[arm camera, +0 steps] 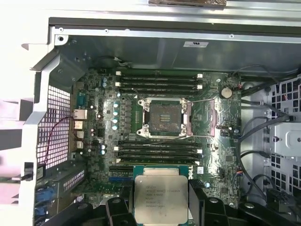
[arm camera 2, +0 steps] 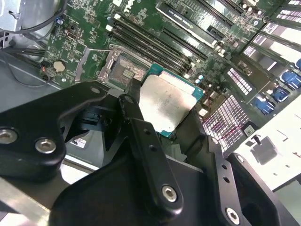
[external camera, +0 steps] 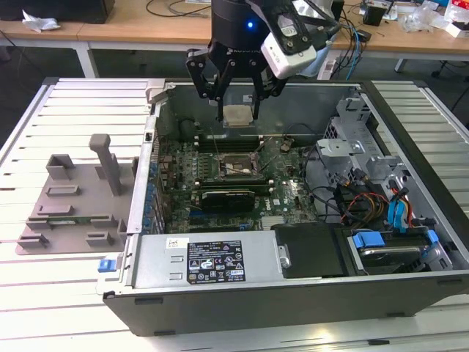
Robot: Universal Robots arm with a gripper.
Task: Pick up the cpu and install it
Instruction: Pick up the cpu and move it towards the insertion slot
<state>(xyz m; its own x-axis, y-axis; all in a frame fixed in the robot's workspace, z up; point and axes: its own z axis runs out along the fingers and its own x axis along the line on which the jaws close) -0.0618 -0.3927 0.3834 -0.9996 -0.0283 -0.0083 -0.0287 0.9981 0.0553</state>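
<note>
We see the cpu (arm camera: 160, 200), a small flat square chip with a pale silvery metal top and thin green rim, held level with its metal side up in the gripper (external camera: 238, 111), in the air over the motherboard (arm camera: 141, 155).

Long wooden desk (external camera: 132, 31) behind, cables (external camera: 167, 7) on it, pale slatted worktable (external camera: 80, 110) in front.

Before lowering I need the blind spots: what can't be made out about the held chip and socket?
Flat silvery square cpu: underside faces away in every view; one edge cut off by the first wrist view's frame; two sides covered by the black fingers.
Black metal-framed socket: partly behind a finger in the second wrist view; pins too small in the exterior view.
Cpu's height above socket: no view settles it.
</note>
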